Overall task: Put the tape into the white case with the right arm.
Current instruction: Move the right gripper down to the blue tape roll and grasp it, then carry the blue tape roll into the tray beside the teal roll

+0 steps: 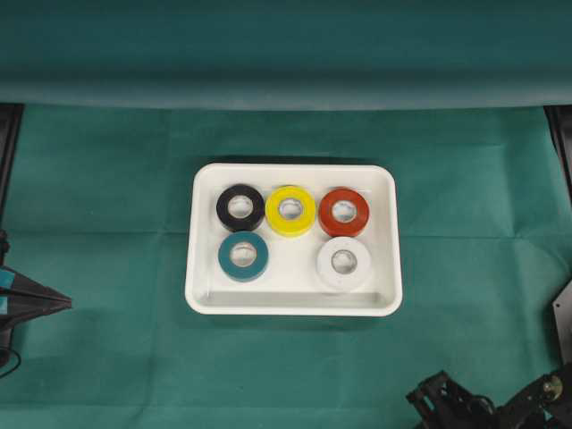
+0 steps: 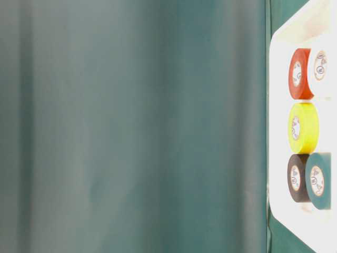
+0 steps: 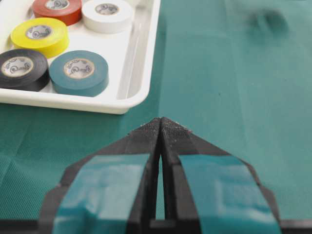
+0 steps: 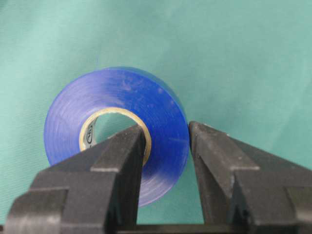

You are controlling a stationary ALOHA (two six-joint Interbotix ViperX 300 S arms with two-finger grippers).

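- Blue tape roll (image 4: 117, 136) sits pinched in the right gripper (image 4: 165, 136) in the right wrist view: one black finger (image 4: 122, 161) reaches into the roll's cardboard core, the other (image 4: 214, 156) presses on the outer face, so the roll's wall is clamped between them.
- Behind the roll that view shows only green cloth (image 4: 234, 48); whether the roll touches the cloth cannot be told.
- From overhead, part of the right arm (image 1: 487, 402) shows at the lower right corner, well apart from the white case (image 1: 201, 295); the blue roll is hidden there.
- The left gripper (image 3: 161, 127), black with light-blue patches, has its tips pressed together on nothing, well above the cloth and away from the case.
- Overhead, it (image 1: 63, 302) sits at the left edge, well apart from the case.
- The case lies in the middle of the cloth with five rolls lying flat inside.
- Its near row holds a teal roll (image 1: 243, 256) and a white roll (image 1: 344, 263), with a bare gap between them.
- Its far row holds a black roll (image 1: 239, 207), a yellow roll (image 1: 290, 210) and a red roll (image 1: 344, 212).
- Beyond the case, a green backdrop (image 1: 286, 54) rises at the far edge of the table.
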